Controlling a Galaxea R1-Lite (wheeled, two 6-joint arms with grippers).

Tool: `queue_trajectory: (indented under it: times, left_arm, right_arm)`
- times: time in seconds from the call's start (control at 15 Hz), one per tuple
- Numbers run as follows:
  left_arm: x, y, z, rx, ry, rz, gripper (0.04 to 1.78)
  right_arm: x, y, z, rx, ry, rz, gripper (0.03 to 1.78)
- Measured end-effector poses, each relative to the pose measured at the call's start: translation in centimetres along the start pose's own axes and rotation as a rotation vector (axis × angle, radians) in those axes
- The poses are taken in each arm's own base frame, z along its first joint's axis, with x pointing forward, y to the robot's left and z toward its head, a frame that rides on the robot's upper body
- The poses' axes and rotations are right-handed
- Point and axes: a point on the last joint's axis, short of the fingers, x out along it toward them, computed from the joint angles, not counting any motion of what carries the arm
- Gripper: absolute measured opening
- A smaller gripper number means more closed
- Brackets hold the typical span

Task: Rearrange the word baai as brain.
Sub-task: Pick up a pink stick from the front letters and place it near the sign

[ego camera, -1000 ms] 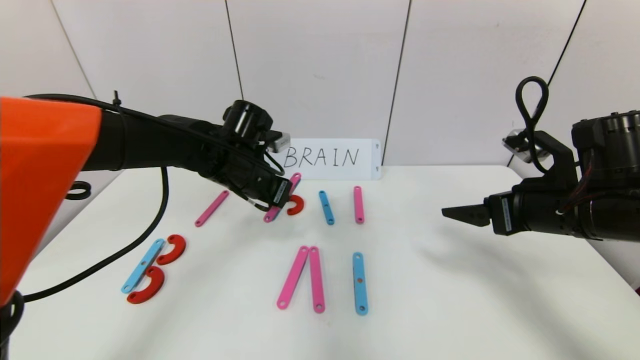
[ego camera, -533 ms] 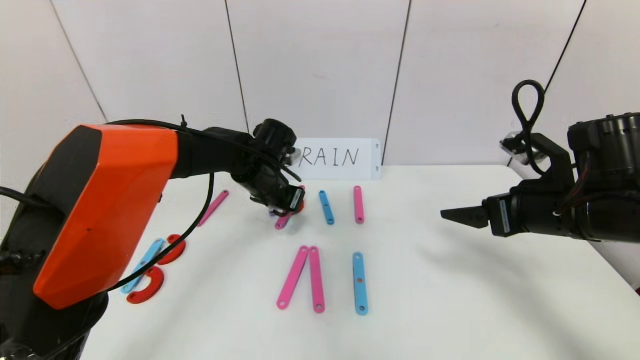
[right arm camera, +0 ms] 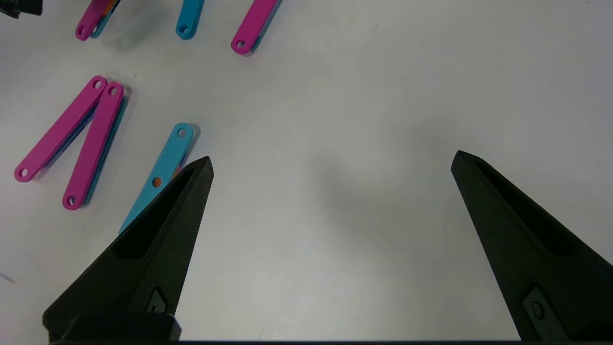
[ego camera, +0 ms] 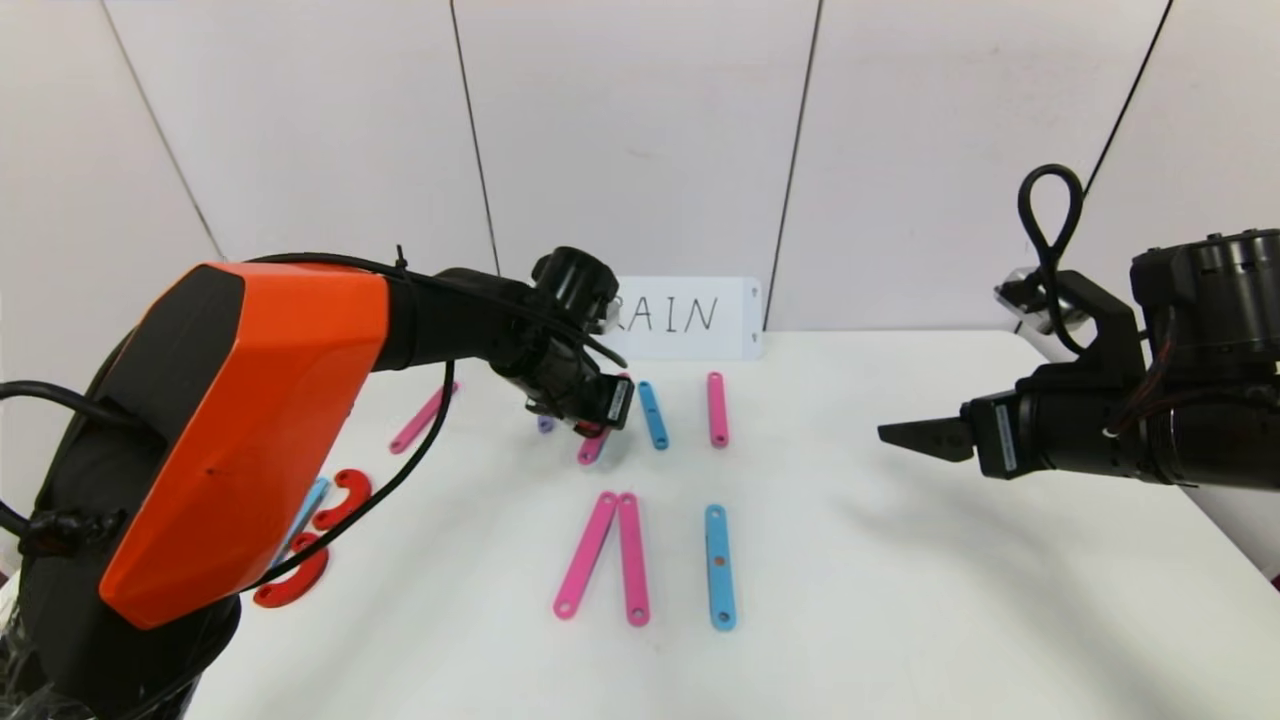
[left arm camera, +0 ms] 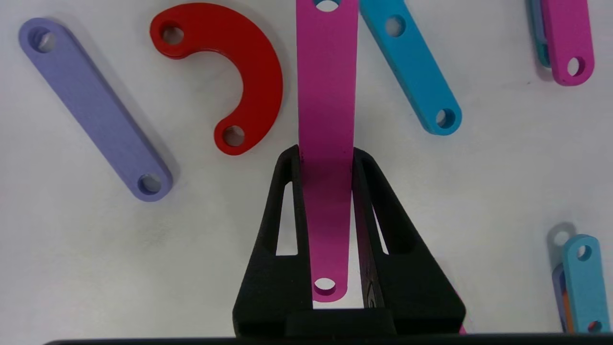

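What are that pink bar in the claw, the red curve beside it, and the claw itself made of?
Pink bar: looks like rigid plastic, flat, matte, even colour, with neat round holes.
Red curve: seemingly the same plastic, matte with a faint sheen and smooth moulded edges.
Left gripper, shut on the bar: dull black with a fine grainy surface, probably printed plastic, though I can't be sure.
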Motion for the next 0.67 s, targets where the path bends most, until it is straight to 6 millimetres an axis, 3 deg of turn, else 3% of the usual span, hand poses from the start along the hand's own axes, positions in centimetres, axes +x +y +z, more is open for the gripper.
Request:
queue_trajectory:
  times: [0.67]
  left_arm:
    - [3.0, -1.7, -0.4, -0.014, -0.086, 0.129, 0.30]
  right_arm:
    - [-0.1, 0.1, -0.1, -0.001, 0.000, 0.003, 1.74]
